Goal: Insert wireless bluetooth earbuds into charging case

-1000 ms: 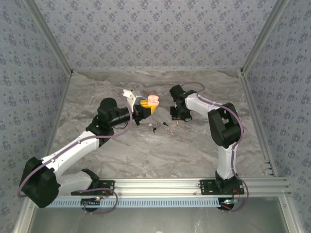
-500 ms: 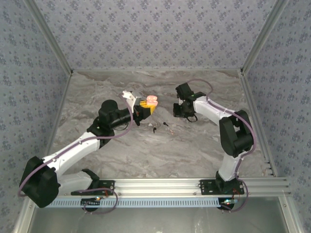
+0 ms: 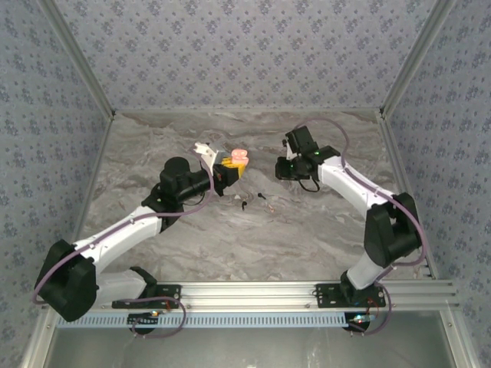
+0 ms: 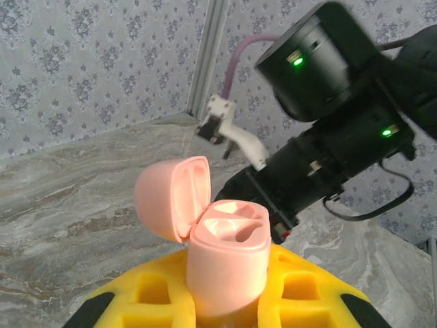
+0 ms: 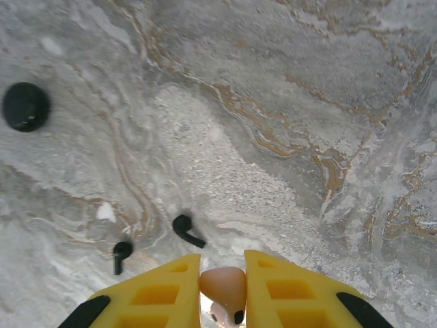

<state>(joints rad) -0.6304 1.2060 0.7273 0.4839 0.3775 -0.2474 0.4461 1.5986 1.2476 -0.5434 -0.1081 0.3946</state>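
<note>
Pink and open-lidded, the case (image 4: 225,263) stands upright in the left pincer (image 3: 232,169), whose yellow fingers (image 4: 140,294) are clamped tight on its lower half. Both of its wells look bare. One pink earbud is held in the right pincer; the others lie loose on the tabletop (image 3: 230,245) on the arm-base side of the case, close to one another and apart from either pincer. The right pincer (image 5: 222,273) hangs to the right of the case, its fingers drawn narrow around that small pink earbud (image 5: 222,288) with a dark spot. Losing it is the first worry: a drop near the case could scatter the loose earbuds. They are thin slivers lying flat on a hard surface, so a closing pinch may skate over one or flick it away, and reaching for one could nudge the other. A black disc (image 5: 26,106), part of the left pincer, could be mistaken for a target. At the case, a bud carried at the wrong angle would likely jam on a well's rim, and a push there could tilt the case in its grip or swing the lid (image 4: 171,205) shut.
</note>
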